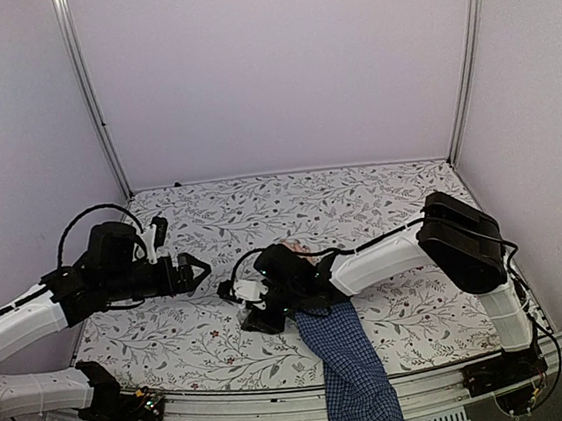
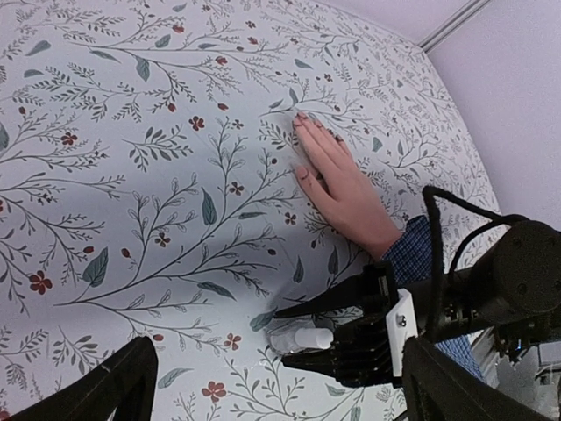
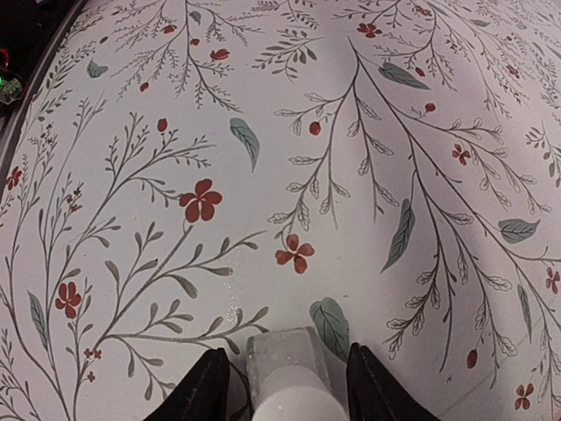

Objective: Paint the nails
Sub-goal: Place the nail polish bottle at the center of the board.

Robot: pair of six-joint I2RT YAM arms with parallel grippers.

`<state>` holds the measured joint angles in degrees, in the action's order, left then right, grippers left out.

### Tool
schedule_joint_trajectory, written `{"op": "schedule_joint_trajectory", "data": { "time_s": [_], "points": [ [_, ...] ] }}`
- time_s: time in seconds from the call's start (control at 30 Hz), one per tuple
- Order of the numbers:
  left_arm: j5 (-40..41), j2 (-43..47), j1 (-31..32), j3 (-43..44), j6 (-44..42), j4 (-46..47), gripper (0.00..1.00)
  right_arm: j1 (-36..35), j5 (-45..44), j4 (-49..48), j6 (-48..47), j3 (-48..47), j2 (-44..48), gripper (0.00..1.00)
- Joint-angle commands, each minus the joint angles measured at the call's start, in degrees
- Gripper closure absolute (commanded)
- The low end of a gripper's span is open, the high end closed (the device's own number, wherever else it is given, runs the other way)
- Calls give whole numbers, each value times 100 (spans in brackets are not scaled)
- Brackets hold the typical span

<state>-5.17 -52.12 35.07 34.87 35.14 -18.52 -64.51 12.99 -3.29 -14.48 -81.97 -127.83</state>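
White walls close in your workspace, and a pale cloth printed with leafy sprigs and small red flowers [image 1: 211, 218] covers the table. Take the small pale flesh-coloured hand [image 2: 342, 189] as your landmark. It lies flat, palm down, with its fingers together, at the end of a blue checked shirt sleeve [image 1: 348, 364] that runs off the near edge.

The nails [image 2: 301, 117] sit at the fingertips, at the end of the hand farthest from the sleeve. They are darker than the skin.

Your right gripper [image 2: 282, 334] lies off the thumb side of the hand, near the wrist and not touching it. It is opening around a small clear bottle with a white cap [image 3: 285, 377], which lies sideways on the cloth. The bottle is well apart from the nails, at the hand's opposite end.

Your left gripper [image 1: 199, 269] is further out on the same thumb side, its jaws spread wide and holding nothing.
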Motion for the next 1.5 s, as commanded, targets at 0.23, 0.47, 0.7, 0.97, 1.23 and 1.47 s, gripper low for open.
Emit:
{"op": "schedule_joint_trajectory", "data": {
  "time_s": [0.23,0.47,0.7,0.97,1.23,1.47],
  "points": [
    [-61,-241,161,279,-367,-553,11,-31,-104,-440,100,489,462,37],
    [-322,-637,556,452,-752,-684,21,-11,-69,-1064,247,1165,1144,34],
    [-337,-1305,1066,700,-1138,-670,30,145,271,-1649,516,1988,1917,32],
    [-156,-2124,1436,1091,-1409,-712,37,230,175,-1882,698,2807,2672,32],
    [50,-2808,1545,1400,-1584,-635,45,247,-14,-2033,988,3322,3130,32],
    [168,-3133,1590,1491,-1683,-584,51,255,-73,-2044,1055,3423,3214,32]
  ]
}}
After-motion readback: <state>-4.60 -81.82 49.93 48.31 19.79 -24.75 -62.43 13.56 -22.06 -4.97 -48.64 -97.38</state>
